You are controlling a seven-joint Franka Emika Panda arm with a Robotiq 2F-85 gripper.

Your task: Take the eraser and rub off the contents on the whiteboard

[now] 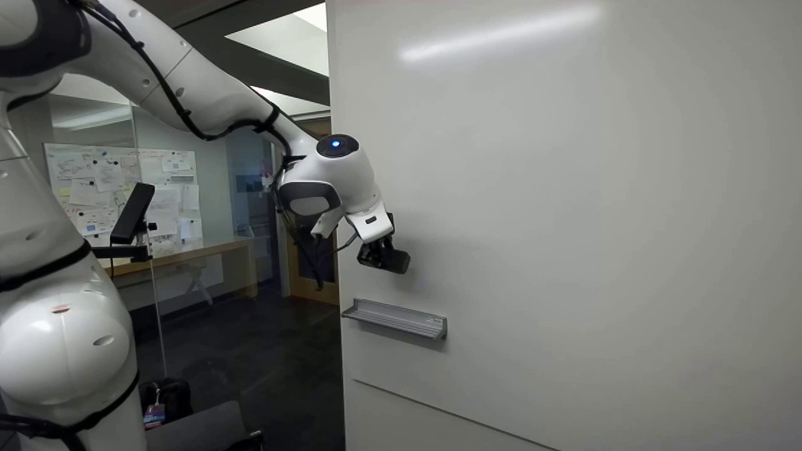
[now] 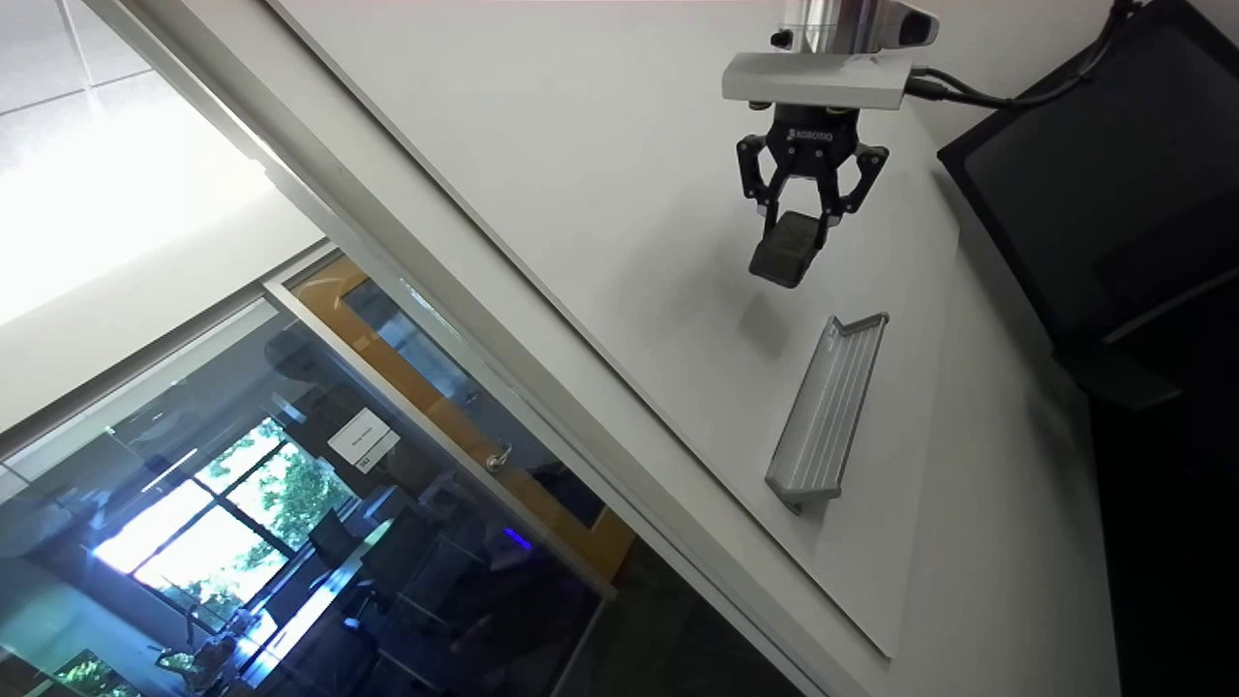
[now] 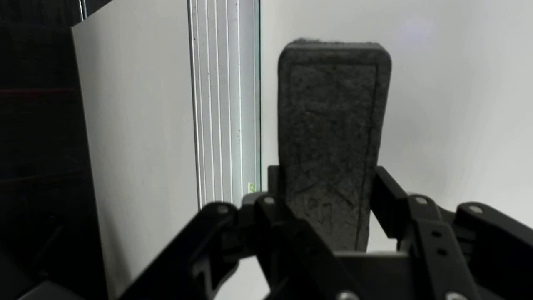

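Eraser: We are seeing the dark eraser hanging above the grey tray ledge, apart from it, its length running roughly alongside the tray ledge in the wrist view.
Fingers: We are watching both fingers pinching the eraser by its long sides, its far end jutting past the tips.
Gripper: Above the tray ledge, the black gripper is showing us the eraser held at a tilt in an exterior view.
Arm: Higher over the tray ledge, we are catching the wrist of the white arm, a blue light glowing on it.
Whiteboard: We are facing a glossy whiteboard spreading around the tray ledge, a shadow falling near the ledge.
Seam: We are noticing a thin seam running below the tray ledge.
Door: Beyond the tray ledge, we are glimpsing a wooden door in both exterior views.
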